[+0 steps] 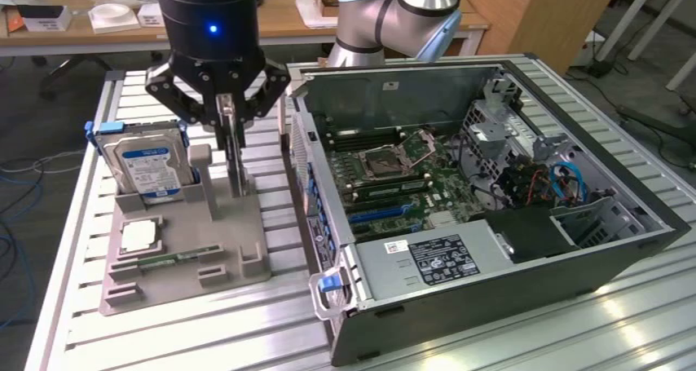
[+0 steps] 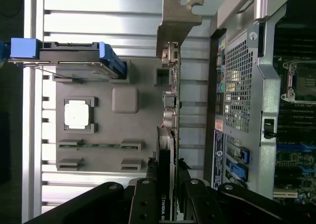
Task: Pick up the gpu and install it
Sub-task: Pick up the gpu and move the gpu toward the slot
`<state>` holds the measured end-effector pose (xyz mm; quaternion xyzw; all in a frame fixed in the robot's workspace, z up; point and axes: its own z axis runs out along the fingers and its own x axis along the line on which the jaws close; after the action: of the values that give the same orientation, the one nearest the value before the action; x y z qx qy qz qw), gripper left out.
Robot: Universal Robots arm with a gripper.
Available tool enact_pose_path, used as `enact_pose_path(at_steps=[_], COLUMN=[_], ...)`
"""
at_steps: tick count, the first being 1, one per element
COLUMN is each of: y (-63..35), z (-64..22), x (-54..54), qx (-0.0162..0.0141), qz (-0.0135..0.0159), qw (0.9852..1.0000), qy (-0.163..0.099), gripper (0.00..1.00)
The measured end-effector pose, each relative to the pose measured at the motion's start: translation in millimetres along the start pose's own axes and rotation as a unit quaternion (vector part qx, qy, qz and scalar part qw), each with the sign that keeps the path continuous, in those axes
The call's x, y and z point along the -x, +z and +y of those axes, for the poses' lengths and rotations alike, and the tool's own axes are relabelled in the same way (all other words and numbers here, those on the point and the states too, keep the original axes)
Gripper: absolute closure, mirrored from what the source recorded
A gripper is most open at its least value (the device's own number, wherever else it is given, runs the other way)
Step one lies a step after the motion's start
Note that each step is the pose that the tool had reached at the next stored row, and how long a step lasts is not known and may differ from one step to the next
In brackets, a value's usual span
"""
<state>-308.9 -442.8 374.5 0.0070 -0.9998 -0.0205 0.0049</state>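
- Beside the open computer case (image 1: pixel 609 257), toward the exterior view's left: keep clear of its near wall.
- Upright and edge-on in the grey holder (image 1: pixel 234 269): gpu (image 1: pixel 233 163).
- Clamped at its top edge by the gripper (image 1: pixel 225 114); best drawn straight up, untilted, to avoid binding.

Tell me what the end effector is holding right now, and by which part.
The gpu: the end effector clamps its upper edge, card upright at the grey holder.
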Motion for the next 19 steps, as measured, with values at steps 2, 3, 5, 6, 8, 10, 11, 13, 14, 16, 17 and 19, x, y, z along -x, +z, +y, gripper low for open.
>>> enact_pose_path(at_steps=[2,3,5,6,8,10,11,13,14,16,17,19], y=[-0.9,-1.3,-2.1,-2.5,-3.3,-4.3,-4.8,-5.7,-6.2,-7.0,-7.4,-8.4], z=[0.0,0.0,0.0,0.0,0.0,0.1,0.1,0.1,0.1,0.1,0.2,0.2], x=[0.0,0.0,0.0,0.0,0.0,0.0,0.0,-0.1,-0.1,-0.1,-0.1,-0.1], qx=[0.0001,0.0001,0.0002,0.0002,0.0003,0.0004,0.0004,0.0005,0.0005,0.0006,0.0006,0.0006], qz=[0.0000,0.0000,0.0000,0.0000,0.0000,0.0000,0.0000,0.0000,0.0000,0.0000,0.0000,0.0000], qw=[1.0000,1.0000,1.0000,1.0000,1.0000,1.0000,1.0000,1.0000,1.0000,1.0000,1.0000,1.0000], qy=[0.000,0.000,0.000,0.000,0.000,0.000,0.000,0.000,0.000,0.000,0.000,0.000], gripper=[0.74,0.74,0.74,0.74,0.74,0.74,0.74,0.74,0.74,0.74,0.74,0.74])
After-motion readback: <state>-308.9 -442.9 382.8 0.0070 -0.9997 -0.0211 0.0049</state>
